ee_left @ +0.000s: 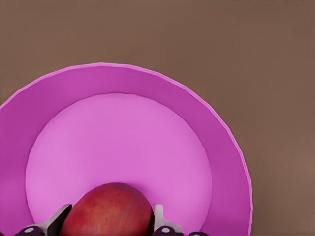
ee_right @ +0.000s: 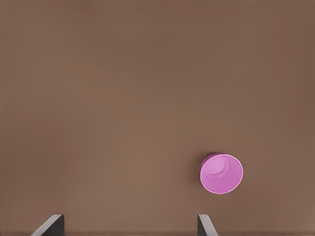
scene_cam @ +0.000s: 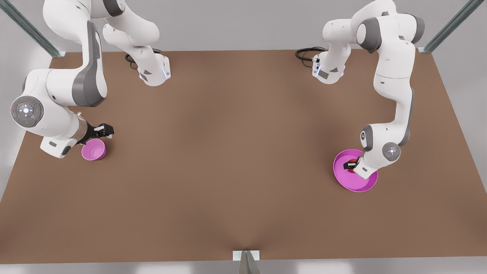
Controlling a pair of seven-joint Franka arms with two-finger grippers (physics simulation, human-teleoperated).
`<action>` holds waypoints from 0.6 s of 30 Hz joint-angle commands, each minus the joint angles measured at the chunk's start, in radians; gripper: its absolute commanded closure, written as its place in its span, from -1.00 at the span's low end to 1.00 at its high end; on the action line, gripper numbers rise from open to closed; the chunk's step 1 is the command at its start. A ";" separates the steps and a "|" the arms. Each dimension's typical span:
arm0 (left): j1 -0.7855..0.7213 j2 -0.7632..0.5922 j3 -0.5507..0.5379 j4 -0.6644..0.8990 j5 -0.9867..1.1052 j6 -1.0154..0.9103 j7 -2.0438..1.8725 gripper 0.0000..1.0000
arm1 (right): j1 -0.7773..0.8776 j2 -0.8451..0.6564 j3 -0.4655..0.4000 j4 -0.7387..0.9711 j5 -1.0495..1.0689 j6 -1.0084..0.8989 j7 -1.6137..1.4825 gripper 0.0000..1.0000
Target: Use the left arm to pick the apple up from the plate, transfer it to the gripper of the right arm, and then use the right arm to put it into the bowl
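The red apple (ee_left: 108, 211) rests on the wide pink plate (ee_left: 123, 142), which lies at the front view's right (scene_cam: 357, 183). My left gripper (ee_left: 110, 222) is down in the plate (scene_cam: 350, 166), its two fingers pressed against the apple's sides, shut on it. Only a sliver of the apple (scene_cam: 353, 165) peeks out past the wrist in the front view. The small deep pink bowl (scene_cam: 94, 149) stands at the front view's left. My right gripper (scene_cam: 105, 131) hovers just beyond the bowl (ee_right: 221, 173), open with nothing between its fingers (ee_right: 130, 227).
The brown table (scene_cam: 243, 152) stretches wide between bowl and plate. Both arm bases and black cables (scene_cam: 306, 53) sit along the far edge. A small metal bracket (scene_cam: 246, 255) marks the near edge's middle.
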 commanded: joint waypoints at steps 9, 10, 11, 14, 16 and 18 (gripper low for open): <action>0.002 -0.010 0.000 0.011 -0.106 -0.017 -0.006 -0.51 | 0.000 0.003 0.000 0.002 0.001 -0.001 -0.001 -1.00; 0.002 -0.018 -0.002 0.026 -0.210 -0.063 -0.005 -0.51 | 0.000 0.003 0.000 0.002 0.001 -0.001 -0.001 -1.00; 0.003 -0.018 -0.003 0.028 -0.238 -0.073 -0.006 -0.51 | 0.000 0.005 0.000 0.002 0.001 -0.001 -0.001 -1.00; 0.003 -0.048 -0.003 0.028 -0.292 -0.122 -0.003 -0.51 | 0.000 0.005 0.000 0.000 0.001 -0.001 -0.001 -1.00; -0.006 -0.114 -0.008 0.028 -0.292 -0.161 -0.002 -0.51 | 0.000 0.006 0.000 0.000 0.001 -0.001 -0.001 -1.00; -0.031 -0.159 -0.037 0.077 -0.293 -0.225 0.003 -0.48 | 0.000 0.019 0.001 0.007 0.001 -0.001 -0.001 -1.00</action>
